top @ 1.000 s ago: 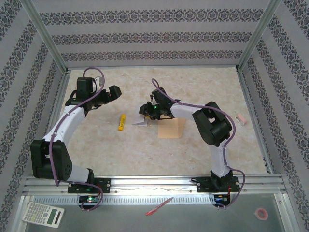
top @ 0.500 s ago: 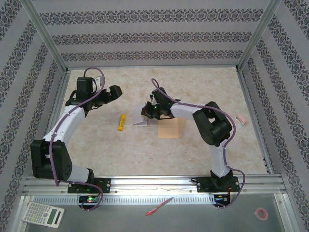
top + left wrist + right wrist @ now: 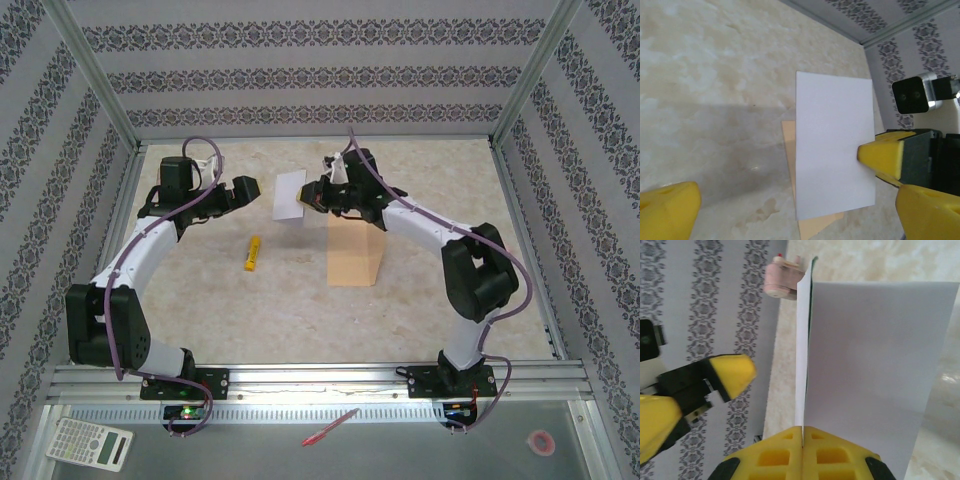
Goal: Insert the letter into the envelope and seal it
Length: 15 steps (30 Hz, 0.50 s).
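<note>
Right fingers (image 3: 802, 439) are pressed together on one edge of the white rectangular paper letter (image 3: 289, 195), with the sheet pinched between the pads. The letter is off the worktop and sticks out from the fingertips toward the left arm. Its plain white face shows in the left wrist view, and a thin dark green line runs along one edge in the right wrist view. Left fingers (image 3: 236, 193) are spread wide with nothing in them, just beside the letter's free edge and not touching it. The flat light-orange paper envelope (image 3: 353, 250) lies on the marbled beige worktop (image 3: 430, 170), below the right fingers and on their near side, clear of the letter. A yellow glue stick (image 3: 252, 253) lies on the worktop nearer than the left fingers, apart from both sets.
</note>
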Each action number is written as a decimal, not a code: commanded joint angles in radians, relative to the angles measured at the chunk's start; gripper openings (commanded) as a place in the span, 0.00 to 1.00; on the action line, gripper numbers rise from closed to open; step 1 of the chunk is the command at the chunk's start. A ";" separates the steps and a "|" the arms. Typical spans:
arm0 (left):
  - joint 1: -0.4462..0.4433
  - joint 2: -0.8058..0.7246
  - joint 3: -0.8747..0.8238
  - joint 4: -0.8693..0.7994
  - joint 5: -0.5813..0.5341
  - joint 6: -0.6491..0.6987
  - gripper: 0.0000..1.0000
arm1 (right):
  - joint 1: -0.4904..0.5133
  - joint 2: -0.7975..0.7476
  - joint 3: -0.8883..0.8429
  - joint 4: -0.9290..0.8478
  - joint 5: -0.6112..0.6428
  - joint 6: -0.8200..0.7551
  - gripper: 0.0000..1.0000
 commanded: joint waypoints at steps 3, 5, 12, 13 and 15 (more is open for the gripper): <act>0.007 0.018 -0.009 0.077 0.070 -0.010 0.97 | 0.008 -0.029 -0.016 0.084 -0.070 0.026 0.00; -0.002 0.021 -0.010 0.086 0.080 -0.013 0.96 | 0.016 -0.023 -0.009 0.106 -0.081 0.043 0.00; -0.030 0.034 -0.012 0.107 0.090 -0.018 0.95 | 0.053 -0.002 0.023 0.140 -0.088 0.074 0.00; -0.031 0.037 -0.012 0.107 0.090 -0.018 0.94 | 0.059 0.001 0.030 0.141 -0.090 0.077 0.00; -0.034 0.041 -0.013 0.111 0.095 -0.019 0.94 | 0.068 0.007 0.040 0.140 -0.091 0.079 0.00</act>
